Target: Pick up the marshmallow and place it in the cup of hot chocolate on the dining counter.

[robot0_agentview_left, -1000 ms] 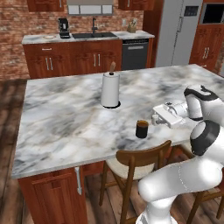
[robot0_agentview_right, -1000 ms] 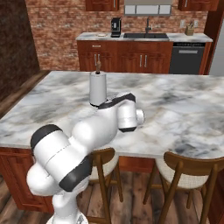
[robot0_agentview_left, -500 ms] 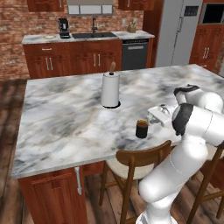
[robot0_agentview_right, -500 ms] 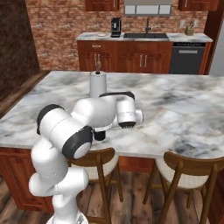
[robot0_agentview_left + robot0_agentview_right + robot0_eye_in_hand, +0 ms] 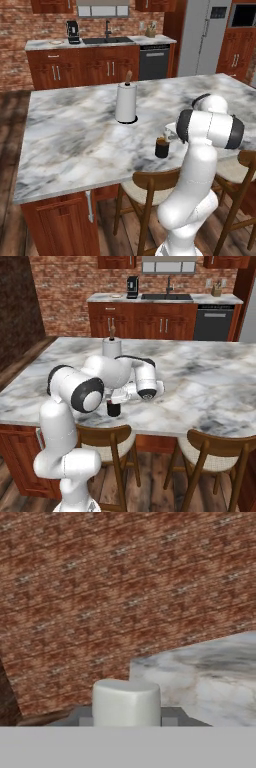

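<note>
Marshmallow [image 5: 126,703]: item one on my screen, a pale grey-white block sitting between my gripper's [image 5: 126,718] dark finger tips in the hand view, pinched from both sides and held up off the marble. Gripper clenched on it; I log it as grasped.

Cup of hot chocolate [image 5: 161,148]: small dark cylinder standing upright on the dining counter [image 5: 75,145], near the counter's front edge. In the right base view I see the same cup [image 5: 114,408] just under my arm's wrist, partly hidden by it. Whether the marshmallow is directly over the cup's mouth I cannot tell from either base view.

Paper-towel roll [image 5: 125,102]: white, upright on a dark base, farther back on the same counter, well apart from the cup.

Wooden chairs [image 5: 148,186]: tucked against the counter's near side.

Back wall: second marble counter with a sink [image 5: 106,40], a coffee machine [image 5: 73,31] beside it, a dishwasher [image 5: 153,61] below.
</note>
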Controlling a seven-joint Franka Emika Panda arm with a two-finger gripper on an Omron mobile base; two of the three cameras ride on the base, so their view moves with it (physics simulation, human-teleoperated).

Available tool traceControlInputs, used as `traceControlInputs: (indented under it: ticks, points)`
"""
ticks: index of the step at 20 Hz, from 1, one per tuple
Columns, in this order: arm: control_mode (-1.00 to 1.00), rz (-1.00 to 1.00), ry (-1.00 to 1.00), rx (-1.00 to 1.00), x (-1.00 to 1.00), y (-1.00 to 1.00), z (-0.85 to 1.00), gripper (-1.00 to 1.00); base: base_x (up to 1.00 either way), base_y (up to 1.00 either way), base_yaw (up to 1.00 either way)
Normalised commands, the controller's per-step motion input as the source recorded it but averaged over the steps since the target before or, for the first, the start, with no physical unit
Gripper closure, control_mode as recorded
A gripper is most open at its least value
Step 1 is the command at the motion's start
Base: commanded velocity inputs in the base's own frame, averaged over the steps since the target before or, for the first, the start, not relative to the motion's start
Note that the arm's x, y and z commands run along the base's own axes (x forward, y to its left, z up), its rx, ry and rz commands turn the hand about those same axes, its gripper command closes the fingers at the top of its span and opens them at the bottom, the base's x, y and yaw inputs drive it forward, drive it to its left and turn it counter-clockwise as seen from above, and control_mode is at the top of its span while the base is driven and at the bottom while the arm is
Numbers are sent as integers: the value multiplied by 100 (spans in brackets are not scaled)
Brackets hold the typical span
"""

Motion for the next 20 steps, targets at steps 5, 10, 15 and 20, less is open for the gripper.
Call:
traceControlInputs:
  ticks: [5,10,15,20]
  points:
    - [-100,0,0,0,8,0,-17,100,0,0,0]
    - [-100,0,1,0,9,0,-21,100,0,0,0]
    - [-100,0,3,0,37,2,-26,100,0,0,0]
    - [-100,0,0,0,33,1,-26,100,0,0,0]
